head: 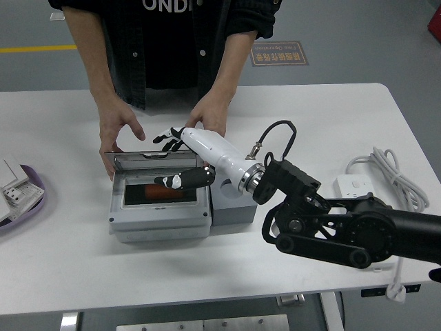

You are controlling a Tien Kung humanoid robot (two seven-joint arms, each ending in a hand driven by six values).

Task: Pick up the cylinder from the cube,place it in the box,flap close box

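The orange-red cylinder (160, 191) already lies inside the grey box (160, 219), its long axis running left to right along the box floor, so what appears to remain is closing the hinged clear lid (155, 162), which stands raised along the box's far edge. The right hand (180, 157) reaches over the box with its fingers (163, 136) spread and holding nothing, some behind the lid's top edge and the thumb over the box opening. A person's hands (116, 131) brace the box's far side on the white counter (69, 255), and the grey cube (234, 207) sits touching the box's right wall.
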